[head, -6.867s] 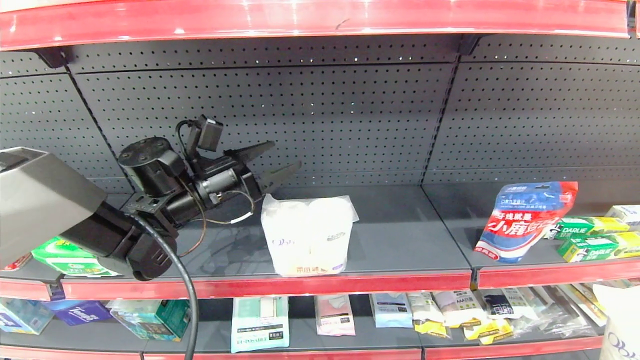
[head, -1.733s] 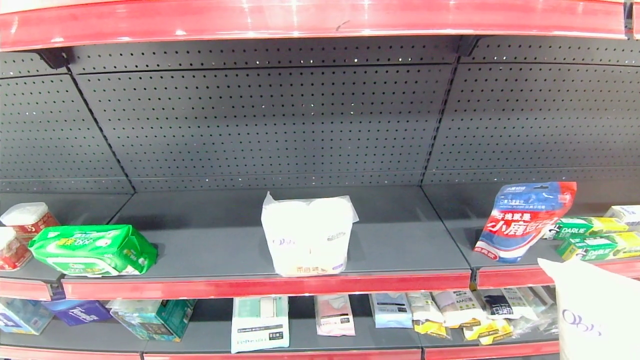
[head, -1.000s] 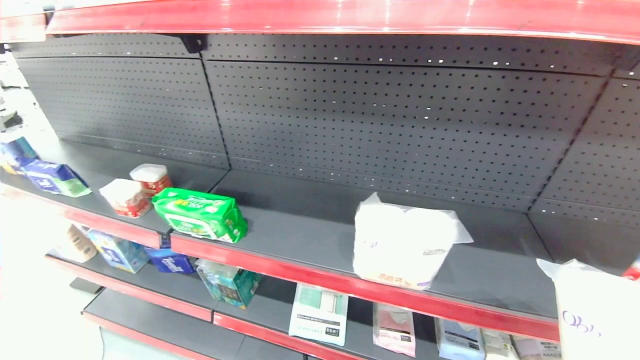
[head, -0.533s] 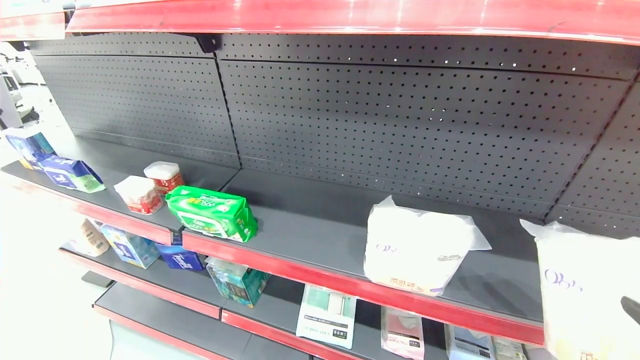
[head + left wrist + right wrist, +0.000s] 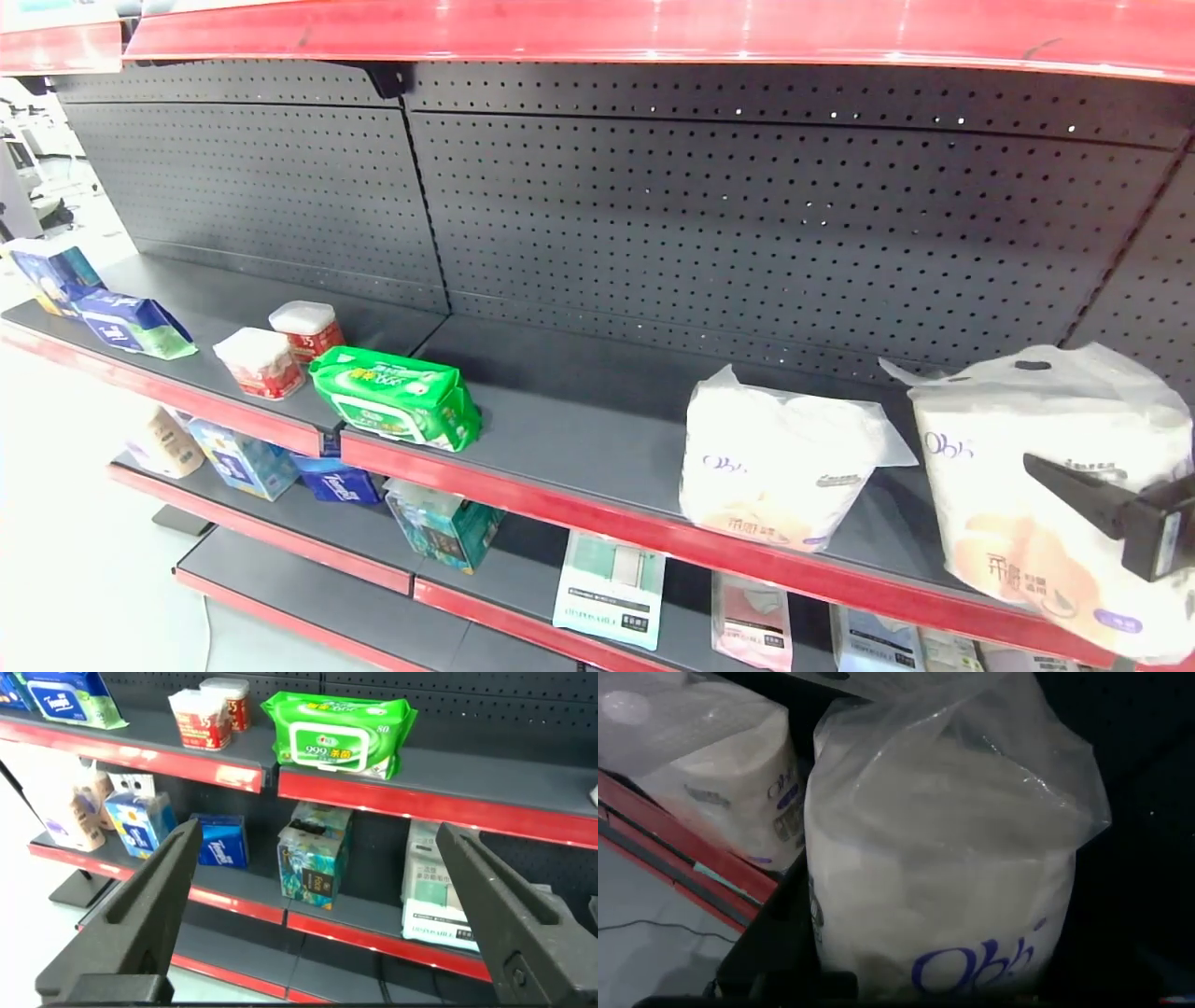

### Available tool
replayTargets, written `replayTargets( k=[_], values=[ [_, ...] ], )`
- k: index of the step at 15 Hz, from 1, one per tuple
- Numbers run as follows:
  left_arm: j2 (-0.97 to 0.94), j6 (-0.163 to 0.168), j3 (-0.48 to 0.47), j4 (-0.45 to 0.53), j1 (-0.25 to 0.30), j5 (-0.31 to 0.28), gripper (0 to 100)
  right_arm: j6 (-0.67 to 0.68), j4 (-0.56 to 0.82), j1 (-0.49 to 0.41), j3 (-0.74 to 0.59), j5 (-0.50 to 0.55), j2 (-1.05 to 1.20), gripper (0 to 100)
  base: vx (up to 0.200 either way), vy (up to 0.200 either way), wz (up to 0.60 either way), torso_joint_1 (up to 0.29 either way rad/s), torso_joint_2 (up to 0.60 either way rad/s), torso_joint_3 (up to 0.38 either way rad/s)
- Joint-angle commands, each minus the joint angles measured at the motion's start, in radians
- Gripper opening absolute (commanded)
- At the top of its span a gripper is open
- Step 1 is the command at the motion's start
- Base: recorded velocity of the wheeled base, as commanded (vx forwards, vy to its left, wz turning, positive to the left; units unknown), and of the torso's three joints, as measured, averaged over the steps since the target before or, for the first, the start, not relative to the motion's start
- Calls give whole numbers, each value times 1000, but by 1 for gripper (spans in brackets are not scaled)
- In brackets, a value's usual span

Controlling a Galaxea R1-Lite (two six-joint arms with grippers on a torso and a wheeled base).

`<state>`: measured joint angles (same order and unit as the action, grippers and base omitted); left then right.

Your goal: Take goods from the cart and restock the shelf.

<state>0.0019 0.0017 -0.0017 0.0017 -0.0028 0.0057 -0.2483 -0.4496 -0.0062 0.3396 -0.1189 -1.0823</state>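
Toilet-paper pack (image 5: 990,523), white rolls in a loose clear plastic bag with a punched carry hole at the top, was gripped by the right tool (image 5: 1074,481) at the right end of the middle shelf (image 5: 579,411). 1 dark finger lay across the pack's front face. The right wrist view showed the pack close up, but fingers against its 2 sides could not be made out. The pack's bottom overlapped the red front strip (image 5: 523,499) of the shelf, and whether it rested on the shelf could not be told. Just beside it, on its left, stood a second toilet-paper pack (image 5: 780,467), with a narrow gap between them. The left tool (image 5: 320,835) hung lower down, fingers spread wide and holding nothing, facing a green wet-wipes pack (image 5: 338,735) farther along the shelf.

The toilet-paper pack was probably light and bulky, and soft enough to give under pressure. Its film looked slick and slack, so a hold on the bag's loose top could slip or tear. Squeezing the roll bodies around the middle seemed the surer hold. It would likely stand steady on its flat base once set fully behind the strip.
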Motion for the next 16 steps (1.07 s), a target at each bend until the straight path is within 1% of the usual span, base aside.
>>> replayTargets(
  k=[1, 2, 4, 6, 8, 9, 11, 13, 16],
  values=[
    [0, 0, 0, 0, 0, 0, 100, -3, -121, -3, 3, -2, -203, 0, 0, 0, 0, 0, 0, 0],
    [0, 0, 0, 0, 0, 0, 100, -3, -196, -3, 3, -7, -268, 0, 0, 0, 0, 0, 0, 0],
    [0, 0, 0, 0, 0, 0, 100, -9, -291, -5, 13, -41, -350, 0, 0, 0, 0, 0, 0, 0],
    [0, 0, 0, 0, 0, 0, 100, -16, -307, -18, 70, -61, -415, 0, 0, 0, 0, 0, 0, 0],
    [0, 0, 0, 0, 0, 0, 100, -16, -327, -58, 196, -136, -521, 0, 0, 0, 0, 0, 0, 0],
    [0, 0, 0, 0, 0, 0, 100, -12, -333, -63, 231, -168, -547, 0, 0, 0, 0, 0, 0, 0],
    [0, 0, 0, 0, 0, 0, 100, -26, -345, -75, 342, -275, -643, 0, 0, 0, 0, 0, 0, 0],
    [0, 0, 0, 0, 0, 0, 100, -29, -382, -75, 378, -395, -705, 0, 0, 0, 0, 0, 0, 0],
    [0, 0, 0, 0, 0, 0, 100, -29, -471, -72, 389, -522, -789, 0, 0, 0, 0, 0, 0, 0]
  ],
)
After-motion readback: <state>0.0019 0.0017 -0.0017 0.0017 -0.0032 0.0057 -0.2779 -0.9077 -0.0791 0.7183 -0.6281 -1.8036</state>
